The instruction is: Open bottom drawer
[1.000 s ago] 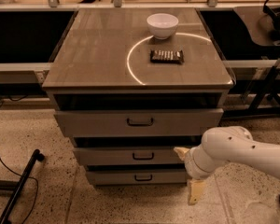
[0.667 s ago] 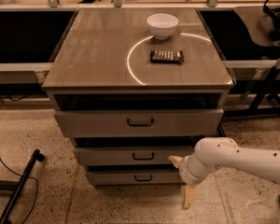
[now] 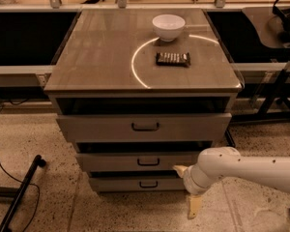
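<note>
The bottom drawer is the lowest and narrowest grey front of the cabinet, with a small dark bar handle at its centre. My gripper is on a white arm that comes in from the right, low down at the drawer's right end. Its two cream fingers are spread apart: one fingertip lies by the drawer's upper right corner, the other points down at the floor. The gripper is open and holds nothing. It is to the right of the handle and apart from it.
Above the bottom drawer are the middle drawer and the widest top drawer. On the cabinet top stand a white bowl and a dark snack pack. A black pole lies on the floor at left. Dark chair legs stand at right.
The arm has moved left and slightly down, which brings the gripper closer to the right end of the bottom drawer. The drawers have not moved.
</note>
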`<move>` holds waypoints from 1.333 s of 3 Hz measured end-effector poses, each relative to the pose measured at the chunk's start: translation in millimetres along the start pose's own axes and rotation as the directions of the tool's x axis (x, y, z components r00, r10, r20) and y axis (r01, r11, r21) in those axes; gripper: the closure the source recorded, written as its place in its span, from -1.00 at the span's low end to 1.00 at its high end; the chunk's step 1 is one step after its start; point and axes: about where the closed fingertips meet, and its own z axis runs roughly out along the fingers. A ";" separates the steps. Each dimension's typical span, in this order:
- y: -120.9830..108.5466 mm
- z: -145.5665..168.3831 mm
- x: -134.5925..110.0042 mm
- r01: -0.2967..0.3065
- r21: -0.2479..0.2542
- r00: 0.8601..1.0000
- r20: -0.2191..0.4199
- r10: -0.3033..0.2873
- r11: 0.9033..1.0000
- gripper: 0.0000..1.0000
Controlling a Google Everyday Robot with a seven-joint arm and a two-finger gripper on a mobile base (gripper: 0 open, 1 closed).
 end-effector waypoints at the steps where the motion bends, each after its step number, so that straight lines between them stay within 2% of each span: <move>1: 2.7 35.4 18.1 0.001 0.010 1.000 -0.006 -0.001 1.000 -1.00; 2: -57.7 109.2 70.0 0.044 0.085 0.995 -0.097 -0.035 0.995 -1.00; 4: -55.5 119.0 75.1 0.054 0.068 0.993 -0.109 -0.047 0.996 -1.00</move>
